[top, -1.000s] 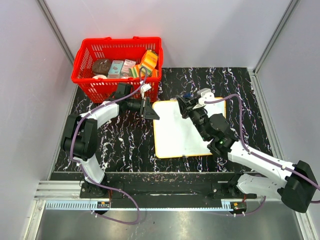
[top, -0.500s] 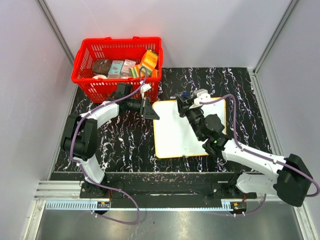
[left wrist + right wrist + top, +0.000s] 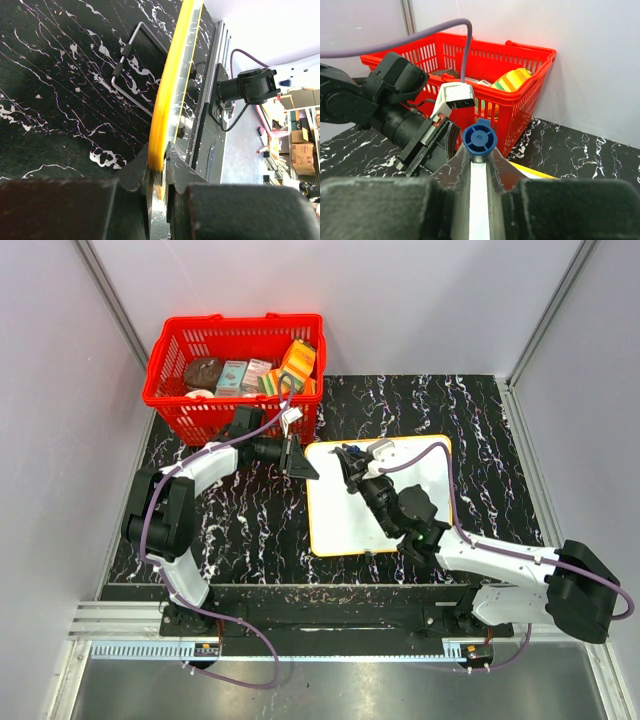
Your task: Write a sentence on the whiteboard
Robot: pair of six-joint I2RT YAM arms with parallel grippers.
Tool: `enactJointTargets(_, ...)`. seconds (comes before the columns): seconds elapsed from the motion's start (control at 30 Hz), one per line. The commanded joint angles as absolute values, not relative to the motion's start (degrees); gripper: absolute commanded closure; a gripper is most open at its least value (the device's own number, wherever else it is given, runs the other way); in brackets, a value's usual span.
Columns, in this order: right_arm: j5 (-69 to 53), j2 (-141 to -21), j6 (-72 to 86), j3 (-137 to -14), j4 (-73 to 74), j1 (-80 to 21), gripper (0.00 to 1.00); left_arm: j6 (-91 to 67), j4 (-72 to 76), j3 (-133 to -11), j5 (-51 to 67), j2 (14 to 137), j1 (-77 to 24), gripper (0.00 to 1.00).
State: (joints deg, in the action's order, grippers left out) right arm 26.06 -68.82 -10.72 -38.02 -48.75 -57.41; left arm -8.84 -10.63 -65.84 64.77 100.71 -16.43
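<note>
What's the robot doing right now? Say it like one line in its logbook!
left end effector: clamped on whiteboard rim | right end effector: gripping blue-ended marker over whiteboard | writing: none visible

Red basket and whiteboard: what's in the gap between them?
The left pincer sits there, reaching across from the arm's side, its jaws shut on the whiteboard at the corner nearest the red basket. The top view shows it.

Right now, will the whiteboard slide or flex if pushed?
Likely stiff: the whiteboard shows straight edges from above. Probably won't slide: the left gripper is shut on its rim. Probably light, being thin.
</note>
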Motion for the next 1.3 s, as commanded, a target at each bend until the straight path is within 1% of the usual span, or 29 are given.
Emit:
enactJointTargets(0.0,27.8,-68.7,-12.0,-36.7,-54.0,-58.1,1.00,-2.9,-7.1,-66.4,57.4,99.7,-15.0,1.00)
enactJointTargets(0.43,32.6,-75.1,-13.4,-39.5,-55.6,-58.5,1.00,-3.2,-7.0,-66.3,57.3,99.7,-15.0,1.00)
enactJointTargets(0.83,35.3,-77.0,-14.2,-40.2,-58.2,-58.5,1.00,-3.3,-7.1,-66.4,57.9,99.6,-15.0,1.00)
enactJointTargets(1.1,38.8,-81.0,-14.7,-42.3,-57.6,-58.5,1.00,-3.3,-7.0,-66.4,58.1,99.4,-15.0,1.00)
enactJointTargets(1.27,38.8,-81.6,-13.2,-41.2,-56.5,-58.5,1.00,-3.3,-7.0,-66.4,58.4,99.3,-15.0,1.00)
